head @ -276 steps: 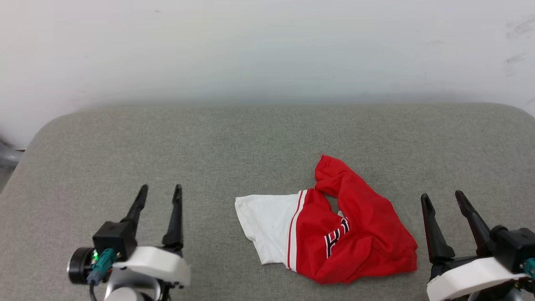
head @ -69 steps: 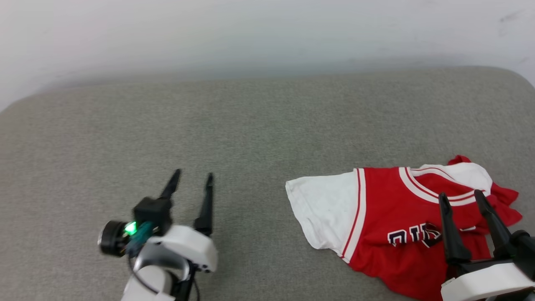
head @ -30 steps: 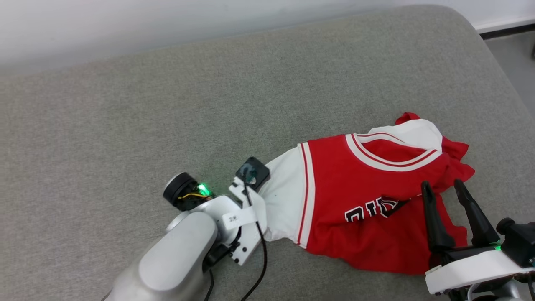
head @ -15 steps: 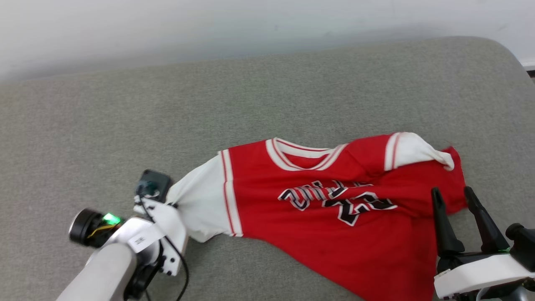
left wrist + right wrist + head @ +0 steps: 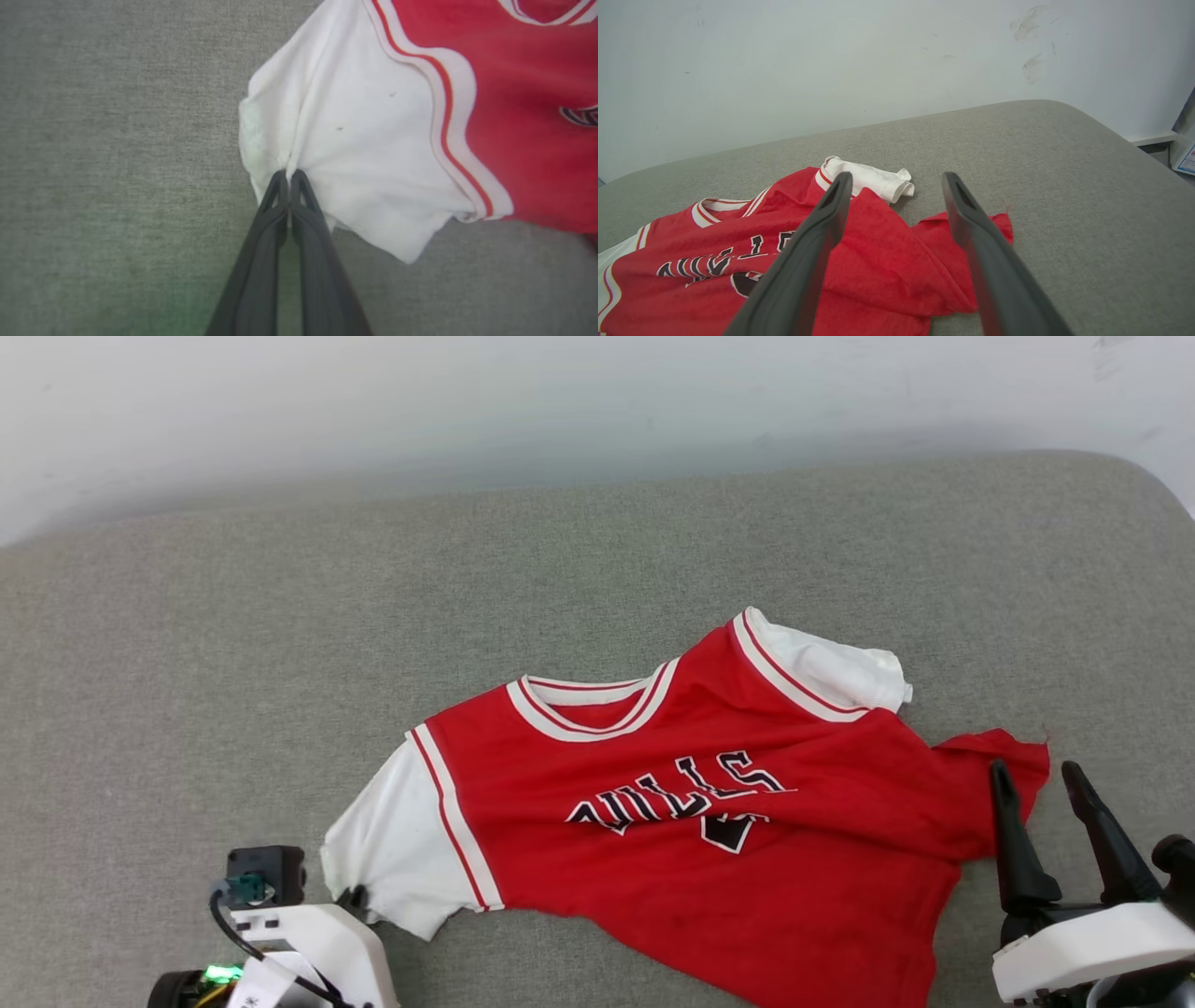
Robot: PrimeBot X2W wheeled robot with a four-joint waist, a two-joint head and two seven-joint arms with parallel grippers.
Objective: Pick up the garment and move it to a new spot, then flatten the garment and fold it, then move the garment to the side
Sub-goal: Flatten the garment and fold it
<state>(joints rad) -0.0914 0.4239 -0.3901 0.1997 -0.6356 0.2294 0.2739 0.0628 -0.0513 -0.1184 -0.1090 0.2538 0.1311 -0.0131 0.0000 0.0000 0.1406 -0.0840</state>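
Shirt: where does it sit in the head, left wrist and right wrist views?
Head view: shirt spread from centre to lower right on the grey surface.
Left wrist view: upper right, left gripper shut on its white sleeve.
Right wrist view: lower left, past the open right gripper.
Shared landmark: the dark chest lettering.
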